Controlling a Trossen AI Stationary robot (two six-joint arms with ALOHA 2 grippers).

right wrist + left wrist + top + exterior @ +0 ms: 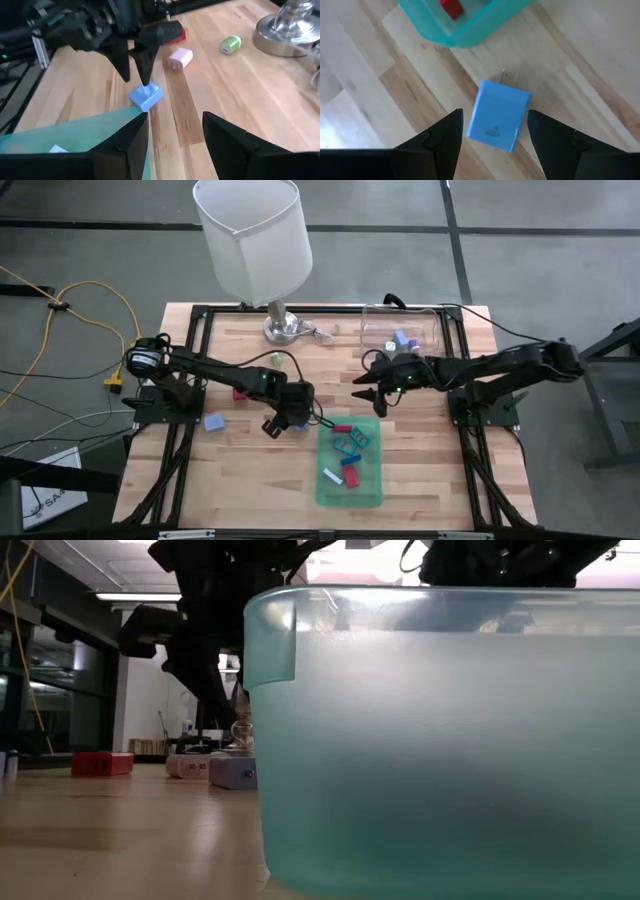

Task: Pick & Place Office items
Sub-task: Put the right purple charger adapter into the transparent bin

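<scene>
Wooden planks, pale and smooth, form the worktop (250,480). Left gripper (492,142) hangs above a blue boxy charger (497,116) lying flat beside the green see-through tray (375,492), fingers apart on either side. Right gripper (175,137) hovers spread by the tray's far corner, arm held high.

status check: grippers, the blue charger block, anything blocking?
Left gripper open, straddling blue charger block on the table, not gripped. Right gripper open, hovering near the green tray. Tray corner close beside block; path otherwise unobstructed.
</scene>
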